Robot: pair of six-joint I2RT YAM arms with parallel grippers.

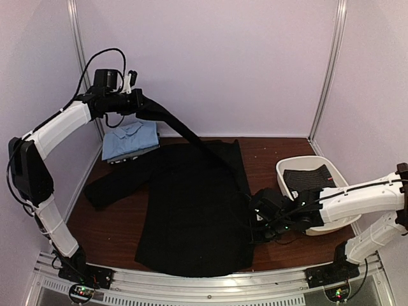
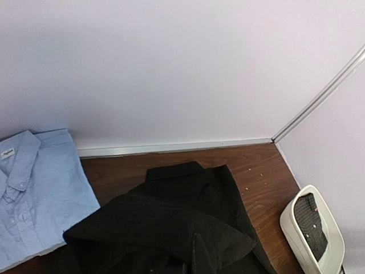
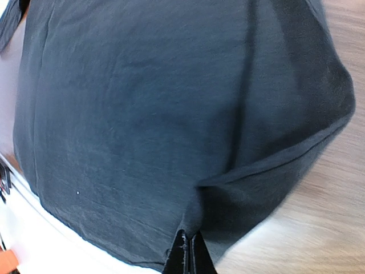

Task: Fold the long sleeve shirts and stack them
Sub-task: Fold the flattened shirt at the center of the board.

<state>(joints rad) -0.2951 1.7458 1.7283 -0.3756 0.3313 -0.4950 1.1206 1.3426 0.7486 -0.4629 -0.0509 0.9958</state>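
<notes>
The right gripper (image 3: 186, 246) has its two fingers pressed together on a pinched ridge of the side hem of the plain black cloth long sleeve shirt (image 1: 191, 217), low at that shirt's right edge. The left gripper (image 1: 140, 102), raised high at the back left, is clamped on the cuff end of one long black sleeve (image 1: 191, 137), which runs taut down across the shirt's body towards the right gripper. The shirt's body lies spread flat in the middle of the brown wooden table (image 1: 280, 245), its other sleeve (image 1: 111, 185) trailing off to the left. The step in hand looks like the first fold, with sleeve and side panel to be brought inward. The next move probably calls for both arms to carry their cloth together across the body and lay it down without dragging the rest. Open table lies left of the shirt and behind it, though a folded light blue cotton shirt (image 1: 131, 139) occupies the back left corner. On the right a white plastic tub (image 1: 294, 164) holding a dark dotted shirt (image 1: 309, 178) stands just behind the right arm. The shirt's bottom hem reaches the silver metal rail (image 1: 210, 285) at the near edge, so little room remains there
</notes>
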